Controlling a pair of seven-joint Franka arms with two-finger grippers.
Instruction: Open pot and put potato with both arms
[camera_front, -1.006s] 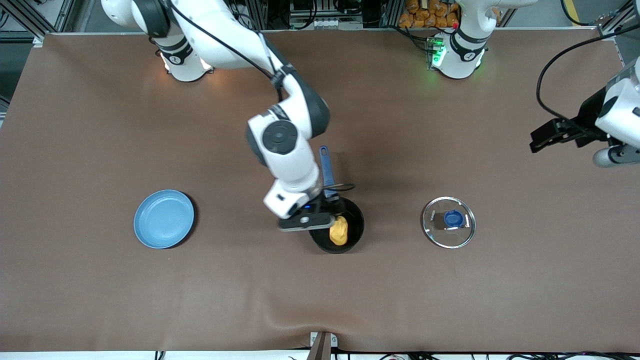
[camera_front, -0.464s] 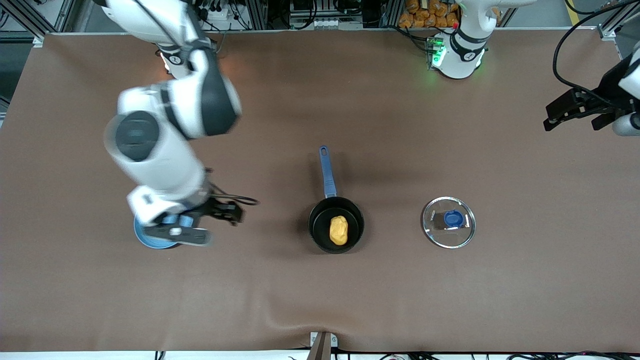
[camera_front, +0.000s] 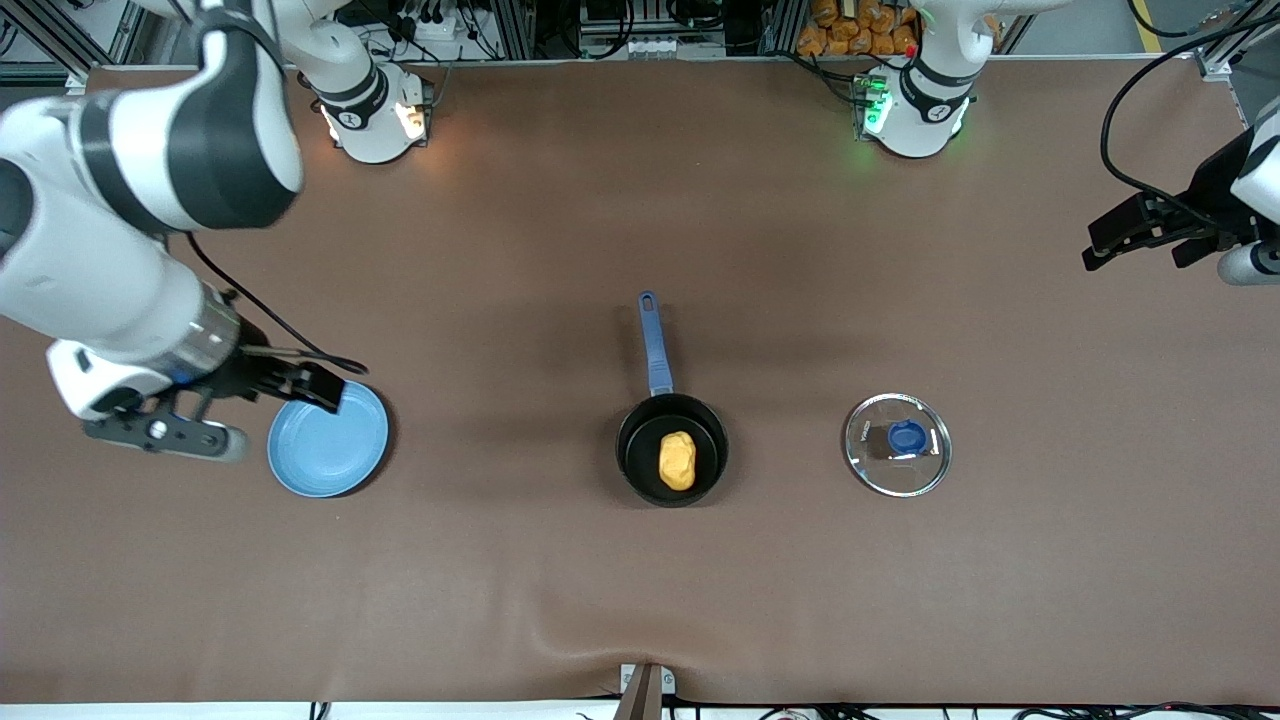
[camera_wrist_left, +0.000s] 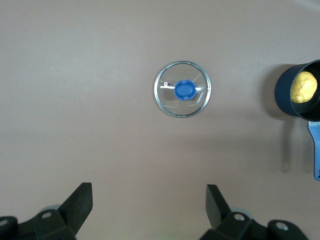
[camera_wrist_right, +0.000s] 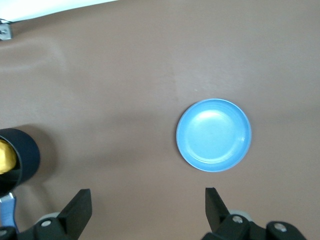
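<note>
now pot (camera_front: 672, 450) handle pointing toward the arms' bases, potato (camera_front: 677, 461) inside lengthwise along it, both hands open, empty

Matt black pot (camera_front: 671, 450), clear glass lid (camera_front: 897, 444), glossy blue plate (camera_front: 328, 438), matt brown tablecloth (camera_front: 640, 580)

You see the potato (camera_front: 677, 461) lying in the uncovered pot (camera_front: 640, 462) at mid-table, between the blue plate (camera_front: 345, 457) and the glass lid (camera_front: 897, 445); both arms hang high at the table's ends.
</note>
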